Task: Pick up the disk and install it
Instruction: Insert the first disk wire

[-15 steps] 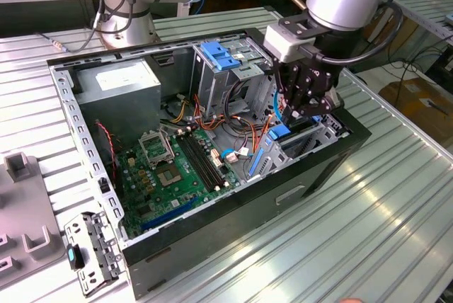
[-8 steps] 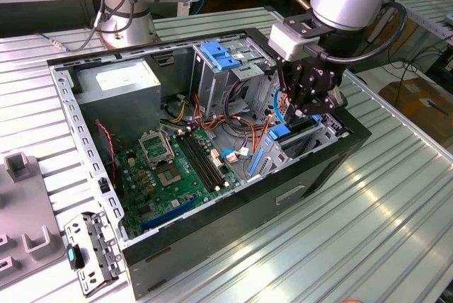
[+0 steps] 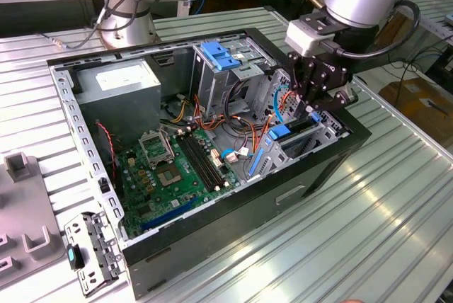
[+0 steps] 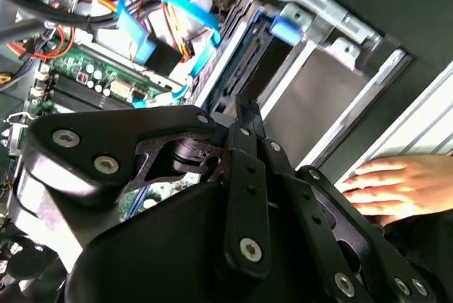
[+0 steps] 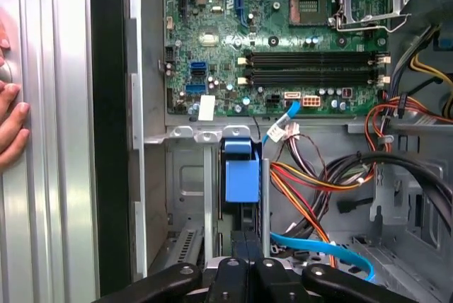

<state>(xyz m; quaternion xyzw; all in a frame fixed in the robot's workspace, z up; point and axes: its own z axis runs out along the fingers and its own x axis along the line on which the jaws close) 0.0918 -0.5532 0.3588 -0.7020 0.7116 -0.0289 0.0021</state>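
The disk (image 3: 294, 133) stands on edge in the drive bay at the open computer case's corner on the exterior view's right, its blue side rail (image 5: 241, 175) facing up. In the second wrist view the disk (image 4: 265, 69) is a dark slab between the bay's metal guides. My gripper (image 3: 311, 110) hangs directly over that bay. Its black fingers (image 5: 237, 243) are pressed together, shut, with their tips at the disk's upper edge (image 5: 244, 219) and nothing between them. The fingertips (image 4: 244, 108) point down at the slot.
The case (image 3: 340, 168) lies open on a ribbed metal table (image 3: 396, 218). Inside are the green motherboard (image 3: 177, 168), a grey power supply (image 3: 117, 83), a blue latch (image 3: 219, 55) on the upper cage and loose cables (image 5: 318, 175). A person's hand (image 4: 396, 183) rests on the table beside the case.
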